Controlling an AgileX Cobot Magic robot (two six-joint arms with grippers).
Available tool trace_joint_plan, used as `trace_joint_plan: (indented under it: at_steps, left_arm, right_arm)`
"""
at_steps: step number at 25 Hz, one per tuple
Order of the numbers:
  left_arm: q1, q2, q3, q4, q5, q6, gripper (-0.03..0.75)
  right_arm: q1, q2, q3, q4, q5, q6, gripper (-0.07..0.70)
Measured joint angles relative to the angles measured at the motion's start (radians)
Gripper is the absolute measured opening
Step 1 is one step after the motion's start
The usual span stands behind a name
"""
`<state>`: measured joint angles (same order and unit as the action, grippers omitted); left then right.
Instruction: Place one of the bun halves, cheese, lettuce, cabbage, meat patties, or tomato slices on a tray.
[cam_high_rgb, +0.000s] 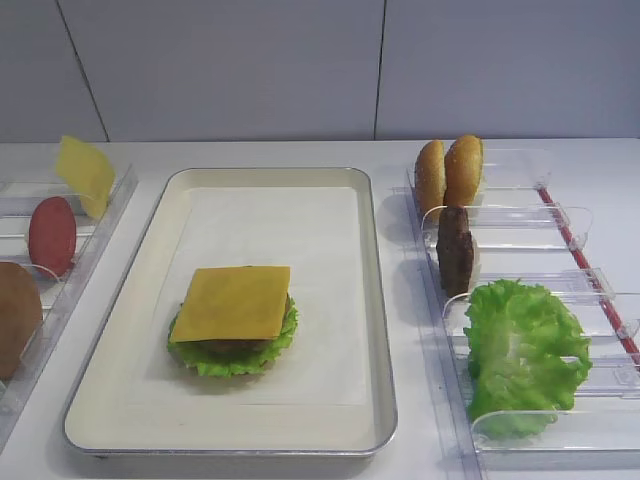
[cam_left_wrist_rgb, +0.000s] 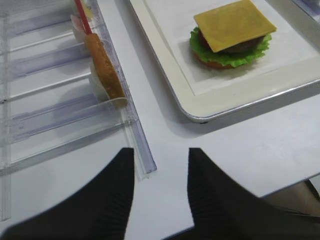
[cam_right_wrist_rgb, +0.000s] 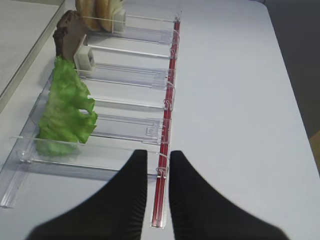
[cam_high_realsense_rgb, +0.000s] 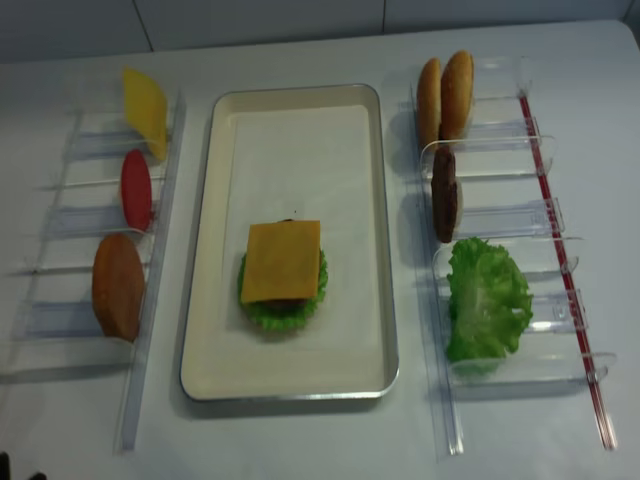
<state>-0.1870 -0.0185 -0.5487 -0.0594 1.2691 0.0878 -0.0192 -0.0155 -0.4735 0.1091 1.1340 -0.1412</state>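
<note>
One stack sits on the tray (cam_high_rgb: 375, 300) in your high view: cheese (cam_high_rgb: 233, 302) over a patty and lettuce (cam_high_rgb: 240, 358). In your right wrist view, the right claw (cam_right_wrist_rgb: 158, 165) is partly open, empty, above the clear rack (cam_right_wrist_rgb: 125, 130). In your left wrist view, the left claw (cam_left_wrist_rgb: 161, 162) is apart, empty, over the counter (cam_left_wrist_rgb: 200, 150).

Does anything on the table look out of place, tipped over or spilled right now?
Nothing stands out. The stack on the tray sits tidy: cheese flat on top, lettuce frilling out beneath. The spare ingredients stand upright in the clear racks on both sides, and nothing has spilled.
</note>
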Motion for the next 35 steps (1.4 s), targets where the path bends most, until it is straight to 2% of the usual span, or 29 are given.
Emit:
trace_joint_plan:
  at_steps: [3,7,35]
  left_arm:
    - [0.000,0.000,0.045,0.000,-0.049,0.000,0.242]
    - [0.000,0.000,0.056,0.000,-0.076,0.000,0.237]
    - [0.000,0.000,0.058,0.000,-0.085,0.000,0.235]
  right_arm:
    - [0.000,0.000,0.000,0.000,0.000,0.000,0.149]
    - [0.000,0.000,0.000,0.000,0.000,0.000,0.149]
    - [0.000,0.000,0.000,0.000,0.000,-0.006,0.140]
